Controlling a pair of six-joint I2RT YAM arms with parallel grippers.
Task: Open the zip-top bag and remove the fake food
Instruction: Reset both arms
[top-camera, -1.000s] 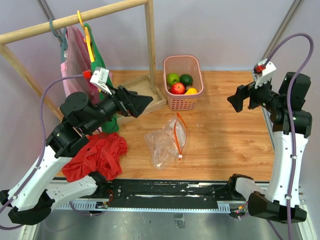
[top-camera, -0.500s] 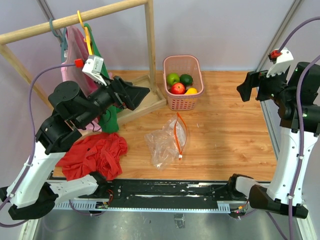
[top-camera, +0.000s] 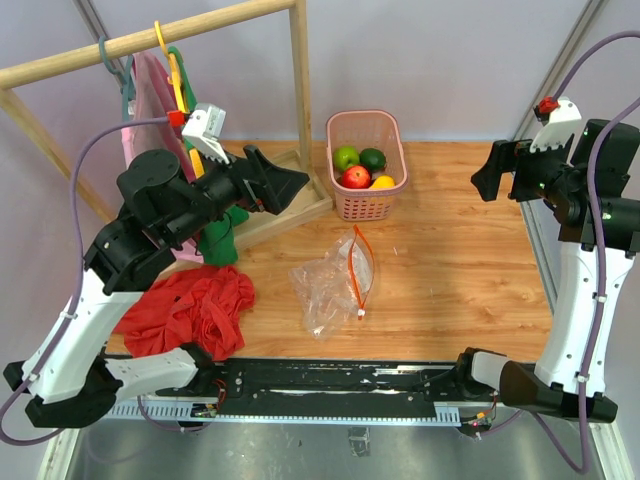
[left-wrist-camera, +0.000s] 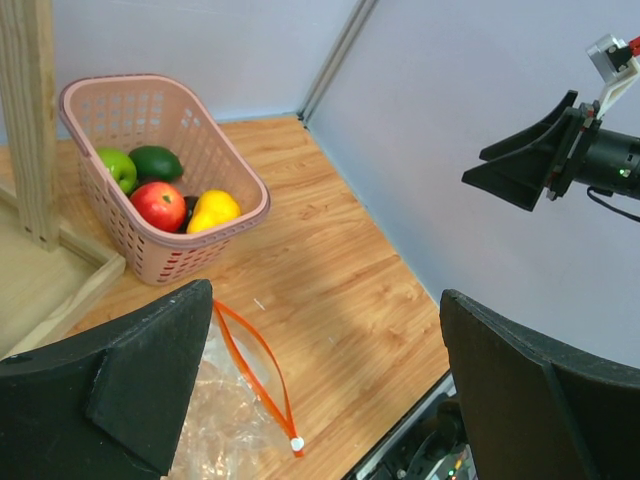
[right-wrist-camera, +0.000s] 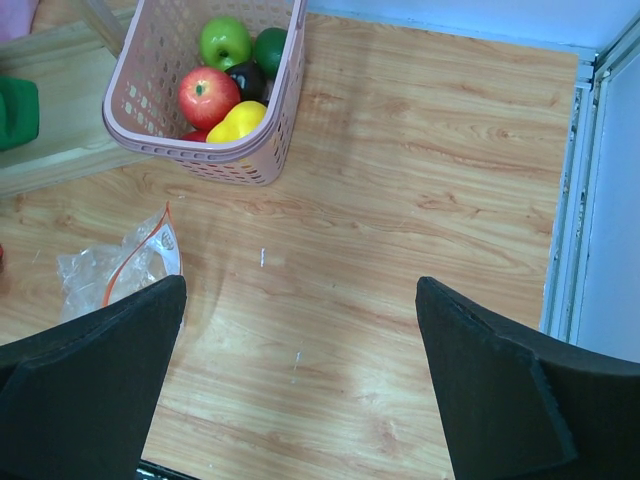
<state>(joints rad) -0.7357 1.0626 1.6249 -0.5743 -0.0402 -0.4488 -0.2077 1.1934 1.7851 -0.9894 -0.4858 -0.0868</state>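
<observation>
The clear zip-top bag (top-camera: 335, 280) lies flat and empty on the wooden table, its orange zip strip (top-camera: 357, 270) open along the right edge; it also shows in the left wrist view (left-wrist-camera: 215, 410) and the right wrist view (right-wrist-camera: 110, 268). The fake food (top-camera: 360, 168), a red apple, green apple, dark green piece and yellow piece, sits in the pink basket (top-camera: 392, 135). My left gripper (top-camera: 290, 185) is open and empty, raised high left of the basket. My right gripper (top-camera: 488, 180) is open and empty, raised high at the right edge.
A red cloth heap (top-camera: 190, 310) lies at the front left. A wooden rack (top-camera: 300, 90) with hanging pink and green items stands at the back left. The table's right edge has a metal rail (right-wrist-camera: 570, 200).
Both arms shifted slightly while staying raised; the left gripper moved a little up, the right gripper rose, then settled. Bag and basket have not moved.
</observation>
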